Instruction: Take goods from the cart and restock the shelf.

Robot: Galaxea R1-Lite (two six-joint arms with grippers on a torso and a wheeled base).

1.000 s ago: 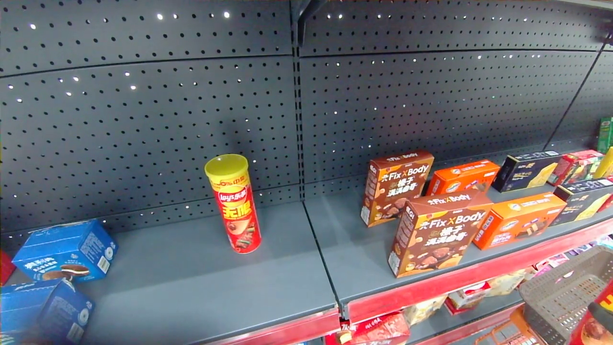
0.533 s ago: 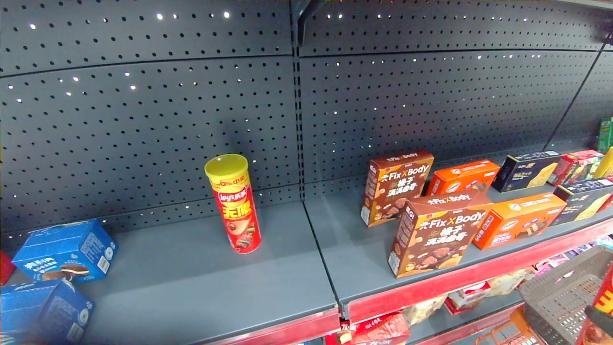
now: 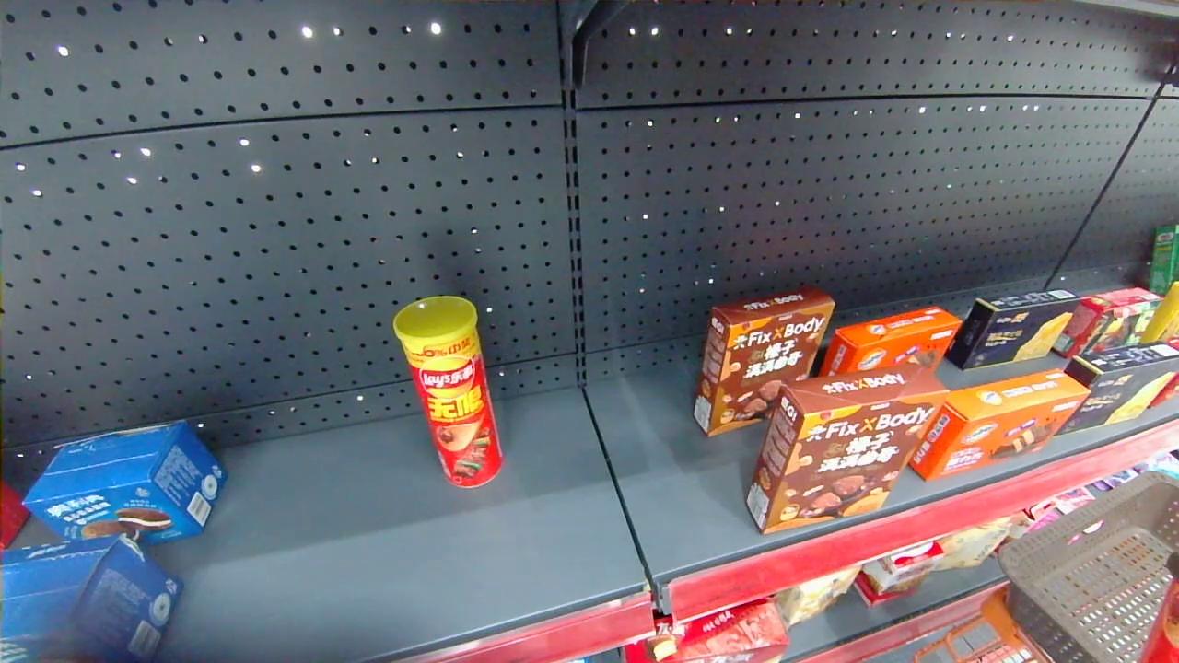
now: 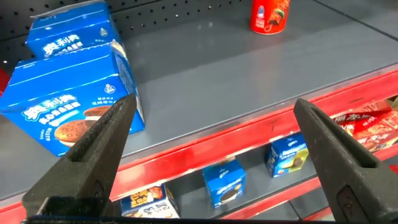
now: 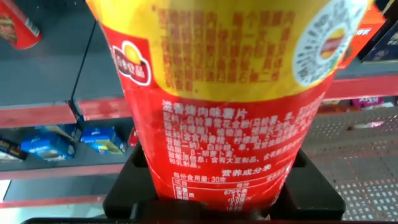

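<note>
Right gripper (image 5: 221,186) is clenched on a red-and-yellow chip can, the held can (image 5: 230,106), gripping it near one end so that most of its length sticks out past the jaws. It sits low, beside the grey cart basket (image 3: 1087,562) and below the shelf (image 3: 368,543). Left gripper (image 4: 214,106) hangs with fingers spread wide and nothing between them, just off the shelf's red front lip, near the blue boxes (image 4: 68,106). A matching standing can (image 3: 449,391) is upright on the shelf, with bare board around it. Risks, as I judge them: the end grip on a smooth round wall could let the can swing or slip. A low approach could catch the red lip. Setting down too close could topple the standing can.
</note>
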